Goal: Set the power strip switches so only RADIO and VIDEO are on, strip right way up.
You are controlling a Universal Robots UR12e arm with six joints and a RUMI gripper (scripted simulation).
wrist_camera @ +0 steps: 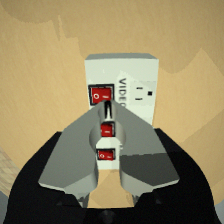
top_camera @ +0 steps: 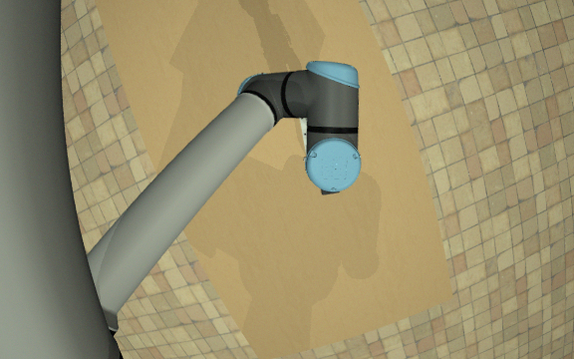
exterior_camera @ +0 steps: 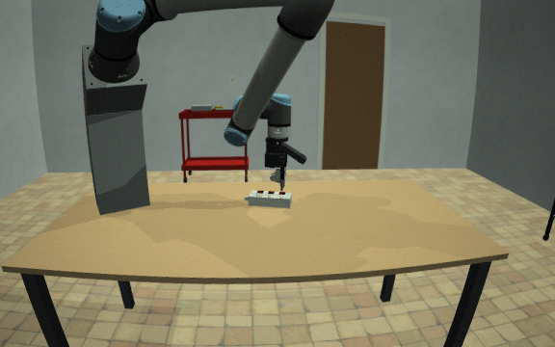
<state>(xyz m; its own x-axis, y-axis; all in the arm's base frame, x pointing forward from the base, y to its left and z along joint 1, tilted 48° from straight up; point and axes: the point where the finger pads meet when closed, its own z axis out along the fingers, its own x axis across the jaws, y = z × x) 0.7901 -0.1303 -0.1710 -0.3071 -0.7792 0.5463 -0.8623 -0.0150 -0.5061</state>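
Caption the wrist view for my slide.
Shut gripper poised over the red rocker switches of a white power strip lying face-up on the wooden table.

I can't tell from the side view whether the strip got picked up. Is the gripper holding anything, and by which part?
Nothing is held. The gripper is shut and empty, its tips poised above the power strip, which lies on the table.

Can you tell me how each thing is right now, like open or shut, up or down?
Gripper: shut, holding nothing, tips just above the strip.
Power strip: lying flat on the table, switches facing up.
Switch next to VIDEO: red; on or off cannot be told.
Door: shut.
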